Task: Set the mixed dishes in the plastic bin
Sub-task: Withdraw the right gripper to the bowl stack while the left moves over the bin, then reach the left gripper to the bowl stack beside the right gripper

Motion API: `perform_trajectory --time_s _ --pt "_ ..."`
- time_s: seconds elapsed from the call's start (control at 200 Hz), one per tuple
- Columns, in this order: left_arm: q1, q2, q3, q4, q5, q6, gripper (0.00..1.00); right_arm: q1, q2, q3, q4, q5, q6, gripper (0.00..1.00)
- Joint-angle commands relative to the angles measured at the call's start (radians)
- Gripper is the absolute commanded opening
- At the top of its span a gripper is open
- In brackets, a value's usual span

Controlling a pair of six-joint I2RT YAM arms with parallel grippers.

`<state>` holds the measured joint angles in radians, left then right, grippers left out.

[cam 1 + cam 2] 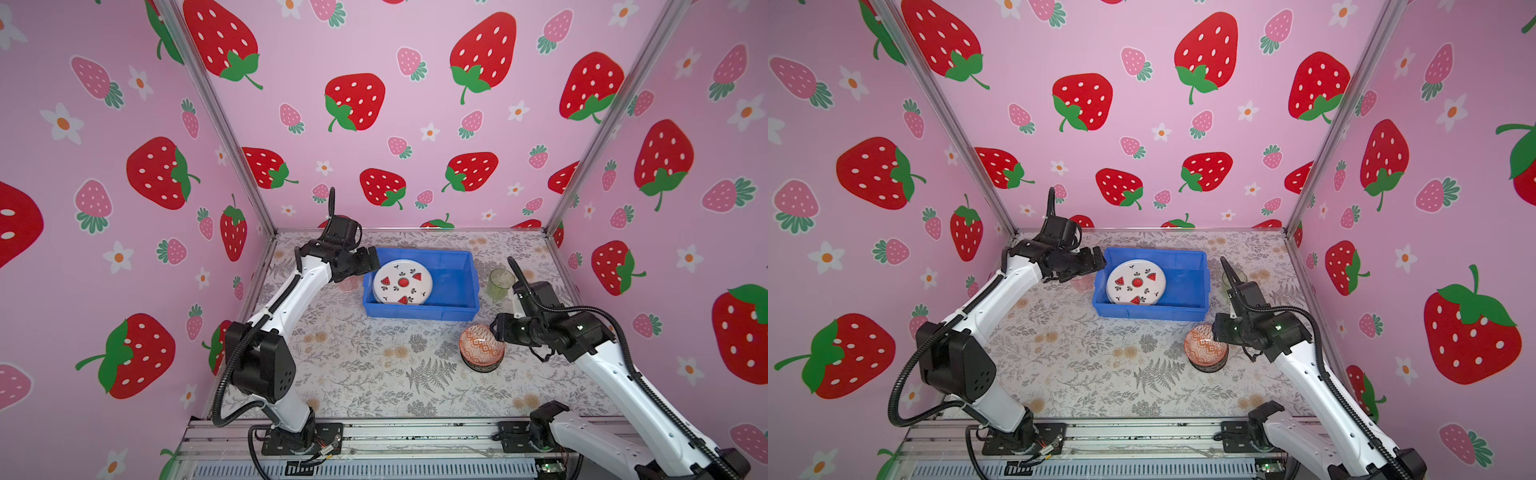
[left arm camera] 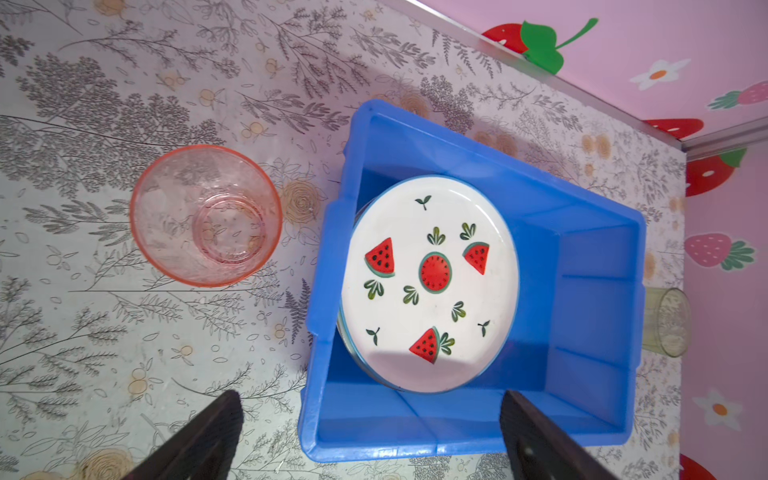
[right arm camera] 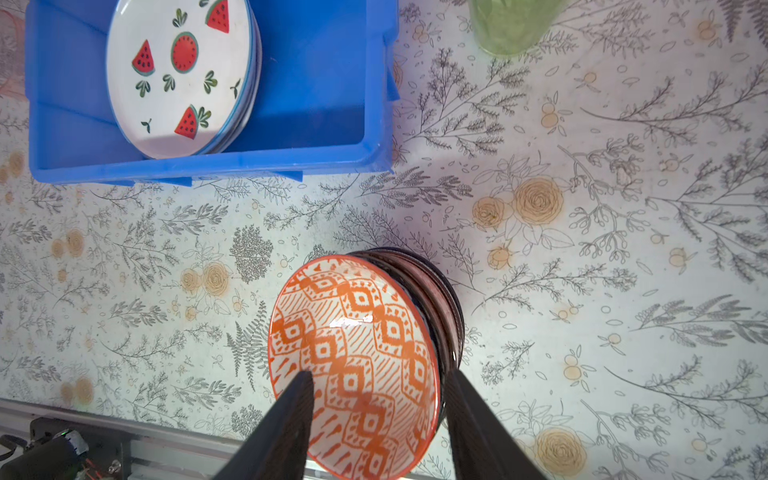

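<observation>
- Right gripper [image 3: 379,374] part-open, straddling the rim of the orange bowl [image 3: 353,324], not yet pinching; the bowl tops a bowl stack [image 3: 440,299] on the bench [image 3: 582,249], near the blue bin [image 1: 419,314].
- Left gripper [image 2: 370,397] wide open, empty.
- Next, probably: pinch, lift, carry to the bin.

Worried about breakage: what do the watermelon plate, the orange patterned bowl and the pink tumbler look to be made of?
The watermelon plate: probably glazed ceramic or melamine; smooth, opaque white with printed motifs.
The orange patterned bowl: likely glazed ceramic; there is a sharp glossy highlight inside.
The pink tumbler: see-through with a textured wall; plastic or glass, unclear.
</observation>
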<state>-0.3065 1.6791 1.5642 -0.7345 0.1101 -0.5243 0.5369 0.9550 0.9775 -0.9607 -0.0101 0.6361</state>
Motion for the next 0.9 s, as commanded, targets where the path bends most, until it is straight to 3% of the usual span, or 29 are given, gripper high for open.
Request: perform_trajectory --time_s 0.0,0.455,0.895 --pt "-0.032 0.037 0.066 0.006 0.061 0.002 0.99 0.019 -0.006 -0.027 -0.058 -0.011 0.034 0.52" --pt "-0.123 0.132 0.162 0.004 0.149 0.027 0.99 0.083 0.016 -0.080 -0.078 0.053 0.107 0.42" --pt "-0.147 0.142 0.159 0.003 0.169 0.027 0.99 0.094 0.023 -0.101 -0.070 0.065 0.121 0.41"
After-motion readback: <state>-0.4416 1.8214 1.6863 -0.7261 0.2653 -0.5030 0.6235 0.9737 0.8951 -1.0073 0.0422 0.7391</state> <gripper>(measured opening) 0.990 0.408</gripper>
